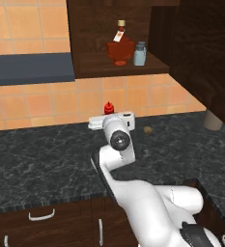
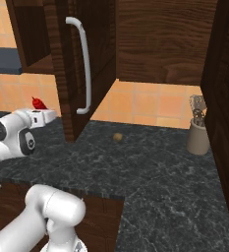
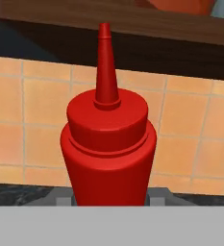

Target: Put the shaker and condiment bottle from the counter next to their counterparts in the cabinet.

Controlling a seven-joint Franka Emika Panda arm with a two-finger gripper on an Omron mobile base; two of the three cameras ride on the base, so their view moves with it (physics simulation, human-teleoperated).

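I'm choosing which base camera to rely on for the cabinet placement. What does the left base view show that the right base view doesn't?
Left base view alone: the cabinet shelf with the flask and a pale shaker on it. Right base view alone: the door's silver handle and the utensils in the crock on the counter. Both: the red bottle behind the robot's hand, a small brown lump and the black counter.

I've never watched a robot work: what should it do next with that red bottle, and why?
Probably lift it straight up. The gripper looks shut on the slim red condiment bottle, low by the tiled wall, while the squat red-brown flask stands on the dark wooden cabinet shelf above.
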